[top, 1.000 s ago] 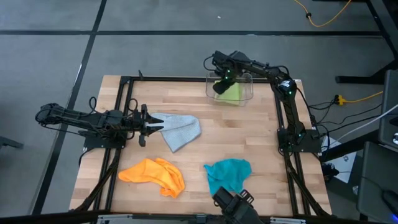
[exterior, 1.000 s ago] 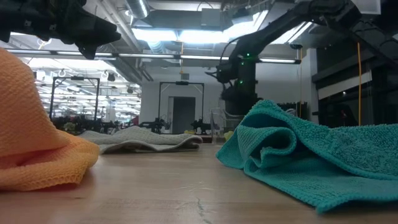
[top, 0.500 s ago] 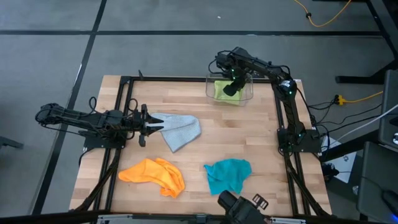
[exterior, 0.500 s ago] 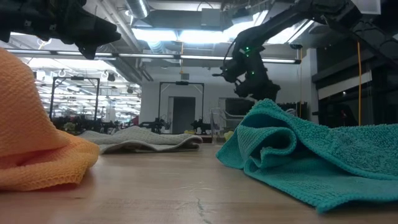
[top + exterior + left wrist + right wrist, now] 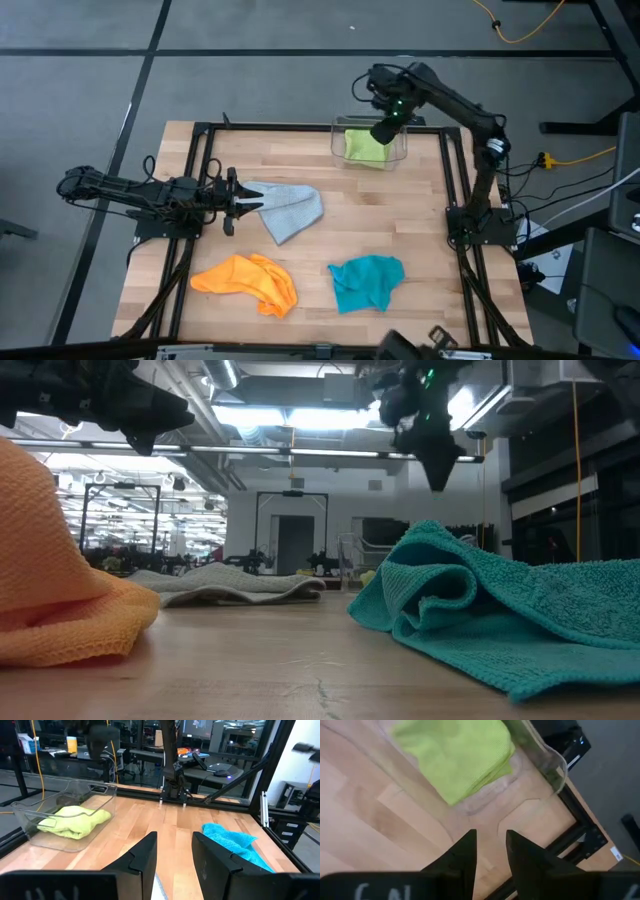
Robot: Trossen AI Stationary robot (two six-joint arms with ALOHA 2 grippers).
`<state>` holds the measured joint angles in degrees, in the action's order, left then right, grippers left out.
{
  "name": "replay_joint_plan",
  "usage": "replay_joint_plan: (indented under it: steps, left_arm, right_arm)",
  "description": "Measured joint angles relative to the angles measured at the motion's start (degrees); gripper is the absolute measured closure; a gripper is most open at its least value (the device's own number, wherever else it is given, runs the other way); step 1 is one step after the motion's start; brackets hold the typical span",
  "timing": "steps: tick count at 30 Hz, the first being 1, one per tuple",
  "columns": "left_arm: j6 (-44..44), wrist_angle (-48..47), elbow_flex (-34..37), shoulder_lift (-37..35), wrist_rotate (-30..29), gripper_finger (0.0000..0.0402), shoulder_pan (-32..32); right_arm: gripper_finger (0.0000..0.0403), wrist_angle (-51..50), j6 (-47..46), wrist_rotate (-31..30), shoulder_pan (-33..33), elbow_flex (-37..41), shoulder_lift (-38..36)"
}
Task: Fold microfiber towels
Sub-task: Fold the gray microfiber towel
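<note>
- Nearest the bench's front edge lie two crumpled cloths still to be folded: the soft orange microfiber towel (image 5: 247,281) and, just beside it, the teal microfiber towel (image 5: 365,281), bunched in loose ridges.
- Midway across the pale wooden bench (image 5: 400,220), the left claw (image 5: 238,201) hovers above the corner of the grey-blue microfiber towel (image 5: 288,208); its fingers stand slightly apart in the wrist view, and they do not pinch the cloth.
- At the far edge, the lime green microfiber towel (image 5: 365,147) sits folded inside the clear plastic bin (image 5: 398,157), which suggests one of four cloths is done.
- Above the bin's far right side hangs the right claw (image 5: 383,130), fingers spread a little and holding nothing.
- Judged from this layout, the step in hand is the changeover between towels: the green one delivered, the grey-blue one apparently next.
- That next move likely calls for the right arm to cross to the grey-blue cloth's free edge so both claws can flatten and fold it.
- Little stands in the way; the bin wall beneath the right claw and the two loose cloths are the only obstacles near any path.
</note>
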<state>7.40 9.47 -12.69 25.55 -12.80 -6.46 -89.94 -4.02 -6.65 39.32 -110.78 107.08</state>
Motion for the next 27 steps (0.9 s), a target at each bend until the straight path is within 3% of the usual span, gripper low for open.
replay_joint_plan:
  steps: [6, 16, 22, 27]
  left_arm:
    - [0.0, 0.0, 0.0, 0.0, 0.0, 0.0286, 0.0]
    - [0.1, 0.0, 0.0, 0.0, 0.0, 0.0286, 0.0]
    - [0.1, 0.0, 0.0, 0.0, 0.0, 0.0286, 0.0]
    - [0.0, 0.1, 0.0, 0.0, 0.0, 0.0286, 0.0]
  right_arm:
    - [0.0295, 1.4, -0.2, 0.1, -3.7, 9.5, -11.3]
    - [0.0295, 18.6, -12.2, 2.3, -11.7, 42.1, -31.6]
    - [0.0295, 27.5, -21.5, 13.0, -19.9, 55.8, -37.3]
    - [0.0295, 41.5, -26.0, 14.2, -25.8, 62.9, -37.9]
